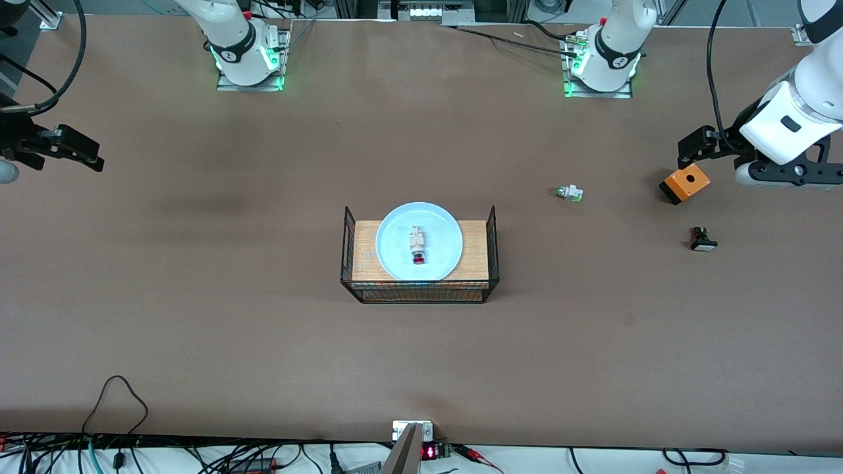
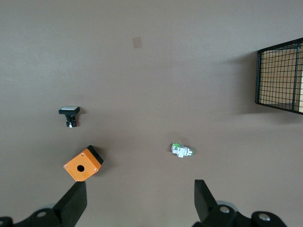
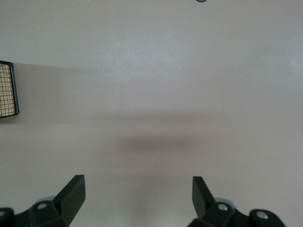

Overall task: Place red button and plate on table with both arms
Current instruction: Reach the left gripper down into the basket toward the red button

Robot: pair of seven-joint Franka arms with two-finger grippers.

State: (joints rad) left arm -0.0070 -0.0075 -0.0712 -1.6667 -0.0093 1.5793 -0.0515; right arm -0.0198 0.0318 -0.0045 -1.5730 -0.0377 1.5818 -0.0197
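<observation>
The right gripper (image 1: 92, 158) hangs in the air over bare table (image 1: 197, 342) at the right arm's end, fingers (image 3: 71, 191) spread wide and holding nothing; the right wrist view shows only brown surface between them, with one corner of the wire basket (image 3: 8, 90) at the edge of that picture.

Well apart from both grippers, at the middle of the table, stands the black wire basket (image 1: 419, 289) with its wooden floor. The pale-blue plate (image 1: 395, 234) rests on that floor, and the red button (image 1: 417, 246) lies in the plate, its red cap turned toward the front camera. Neither thing is on the table itself, and neither gripper touches them.

Toward the left arm's end, a green-tipped part (image 1: 570, 193) lies on the table between the basket and the left gripper (image 1: 688, 148). That gripper hangs over the table just beside an orange box (image 1: 685, 184), fingers (image 2: 73, 201) parted and empty. In the left wrist view the orange box (image 2: 84, 163) sits close to one finger, the green-tipped part (image 2: 182, 150) lies a little farther out, and a black part with a white cap (image 2: 69, 115) stands past the box. In the front view that black part (image 1: 703, 239) is nearer the camera than the orange box.
</observation>
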